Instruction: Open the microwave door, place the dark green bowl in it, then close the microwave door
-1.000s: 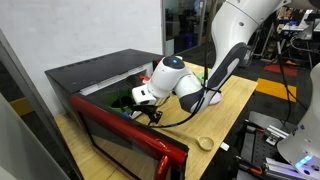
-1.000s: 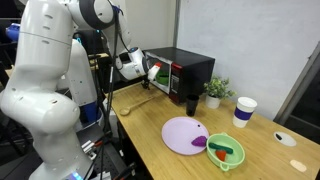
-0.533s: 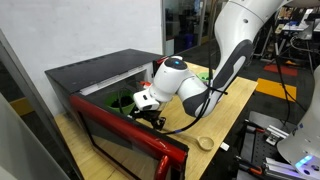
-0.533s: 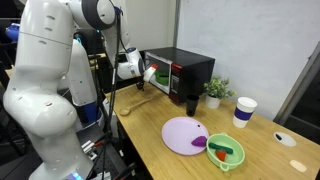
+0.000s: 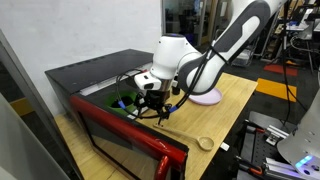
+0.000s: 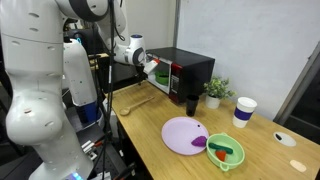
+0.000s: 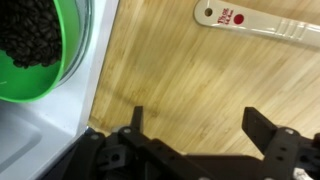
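in an exterior view the microwave (image 5: 95,68) stands at one end of the table (image 5: 228,115), its black casing against the table's edge. the microwave door (image 5: 125,140) is swung wide open, its red frame reaching out over the tabletop. the dark green bowl (image 5: 123,101) shows as a green patch inside the open cavity. the gripper (image 5: 152,108) hangs just in front of that opening, near the bowl but apart from it. a lavender plate (image 5: 208,97) lies behind the arm toward the far edge, and a wooden spoon (image 5: 205,143) lies near the near edge.

in an exterior view from the opposite end, the microwave (image 6: 190,62) sits at the table's far edge and the gripper (image 6: 152,68) is level with its front. the lavender plate (image 6: 183,135), a lime-green bowl (image 6: 228,152) and a white cup (image 6: 243,112) are well apart from it, toward the near corner.

in the wrist view the gripper (image 7: 195,130) is released, its fingers (image 7: 262,125) spread wide over bare wood with nothing between them. the dark green bowl (image 7: 35,50), its inside dark, rests on the pale floor of the open microwave. the wooden spoon's handle lies on the wood.
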Robot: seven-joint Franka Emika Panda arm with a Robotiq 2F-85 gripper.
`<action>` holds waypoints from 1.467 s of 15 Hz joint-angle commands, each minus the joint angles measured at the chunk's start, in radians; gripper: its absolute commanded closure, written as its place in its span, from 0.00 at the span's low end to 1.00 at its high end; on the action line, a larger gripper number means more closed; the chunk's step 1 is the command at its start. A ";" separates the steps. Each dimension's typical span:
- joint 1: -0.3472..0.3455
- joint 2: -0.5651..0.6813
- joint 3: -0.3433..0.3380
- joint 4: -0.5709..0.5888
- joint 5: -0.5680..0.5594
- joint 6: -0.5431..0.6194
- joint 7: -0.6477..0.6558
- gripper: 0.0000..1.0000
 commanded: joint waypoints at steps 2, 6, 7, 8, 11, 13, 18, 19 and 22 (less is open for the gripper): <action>-0.048 -0.140 0.018 0.002 0.286 -0.221 -0.248 0.00; 0.046 -0.256 -0.124 0.010 0.431 -0.378 -0.312 0.00; 0.071 -0.280 -0.158 0.007 0.442 -0.398 -0.292 0.00; 0.093 -0.302 -0.191 0.007 0.449 -0.417 -0.257 0.00; 0.155 -0.357 -0.264 0.006 0.371 -0.451 -0.061 0.00; 0.188 -0.383 -0.288 0.012 0.344 -0.477 0.054 0.00; 0.258 -0.428 -0.311 0.039 0.375 -0.541 0.312 0.00; 0.269 -0.432 -0.315 0.050 0.390 -0.562 0.352 0.00; 0.295 -0.444 -0.325 0.070 0.445 -0.577 0.493 0.00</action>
